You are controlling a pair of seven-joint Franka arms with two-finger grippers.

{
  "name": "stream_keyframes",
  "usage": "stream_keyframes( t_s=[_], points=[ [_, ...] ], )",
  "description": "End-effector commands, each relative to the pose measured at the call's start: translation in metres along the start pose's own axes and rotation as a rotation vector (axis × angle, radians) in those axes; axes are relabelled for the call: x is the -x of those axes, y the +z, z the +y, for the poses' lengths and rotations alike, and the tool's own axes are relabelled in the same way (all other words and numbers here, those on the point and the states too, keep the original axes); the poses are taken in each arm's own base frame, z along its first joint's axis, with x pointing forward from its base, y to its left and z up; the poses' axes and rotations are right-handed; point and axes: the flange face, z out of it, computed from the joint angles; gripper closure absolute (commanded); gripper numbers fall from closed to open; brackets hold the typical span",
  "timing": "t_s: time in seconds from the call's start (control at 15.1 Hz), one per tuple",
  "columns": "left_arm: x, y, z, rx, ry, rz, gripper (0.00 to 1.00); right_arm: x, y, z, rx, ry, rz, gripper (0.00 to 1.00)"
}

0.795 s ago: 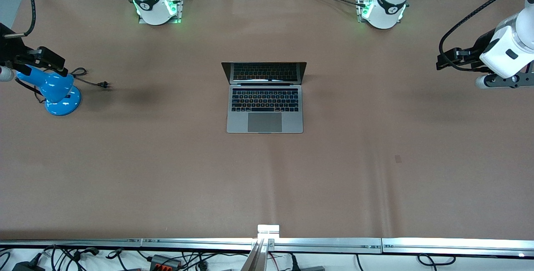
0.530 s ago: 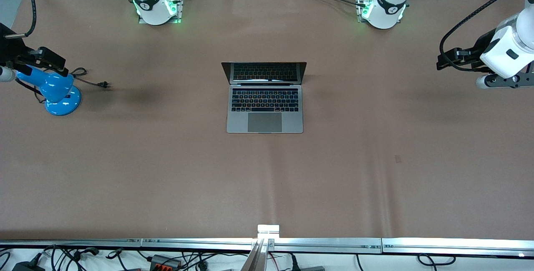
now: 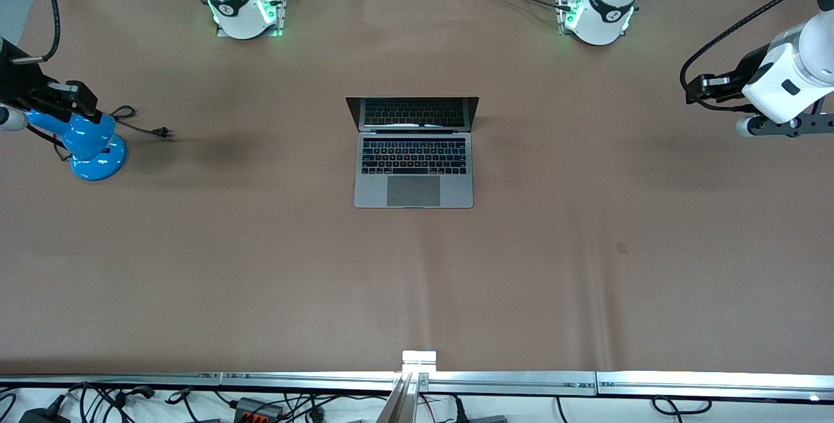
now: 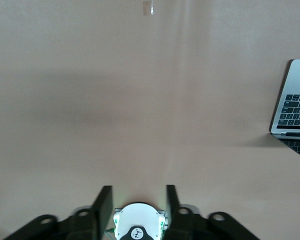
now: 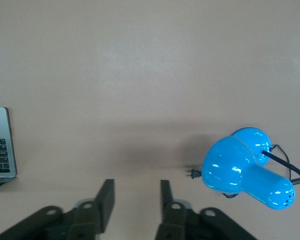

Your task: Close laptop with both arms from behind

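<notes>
both grippers, left (image 4: 134,205) and right (image 5: 134,200), have drifted slightly, open and empty, high over the table ends, while the laptop (image 3: 414,169) sits fully open, untouched.

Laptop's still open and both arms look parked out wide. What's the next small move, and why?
Probably bring both end effectors in toward the top edge of the upright screen of the open space-grey metal laptop. The left end effector is over bare table at its arm's end, the right end effector is above the table near the blue lamp, both open and holding nothing.
</notes>
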Motion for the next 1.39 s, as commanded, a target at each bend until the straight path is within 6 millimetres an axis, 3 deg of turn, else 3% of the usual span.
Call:
stream_keyframes(
  t_s=[0.0,0.26,0.4,0.46,0.73,0.86,1.06,1.19,1.32],
  points=[
    [-0.001,0.003,-0.003,-0.012,0.021,-0.031,0.99,0.001,0.001,-0.003,-0.006,-0.013,-0.010,1.00],
    [0.002,0.010,0.003,-0.012,0.033,-0.088,0.99,0.004,0.019,-0.004,-0.011,-0.015,-0.101,1.00],
    [0.004,0.018,0.022,-0.007,0.068,-0.129,1.00,0.004,0.037,-0.010,-0.013,-0.022,-0.175,1.00],
    [0.006,0.025,0.042,-0.017,0.105,-0.157,1.00,0.005,0.050,-0.018,-0.014,-0.036,-0.225,1.00],
    [-0.018,0.069,0.093,0.161,0.144,-0.254,0.99,0.002,0.094,-0.079,-0.081,-0.122,-0.372,1.00],
    [-0.024,0.109,0.128,0.208,0.160,-0.330,1.00,0.000,0.110,-0.112,-0.156,-0.153,-0.408,1.00],
    [0.008,0.170,0.171,0.304,0.125,-0.337,1.00,0.019,0.140,-0.162,-0.249,-0.200,-0.485,1.00],
    [0.039,0.199,0.204,0.302,0.144,-0.302,0.99,0.040,0.150,-0.203,-0.232,-0.244,-0.520,1.00],
    [0.052,0.222,0.222,0.364,0.116,-0.310,1.00,0.062,0.159,-0.245,-0.199,-0.245,-0.542,1.00]
  ],
)
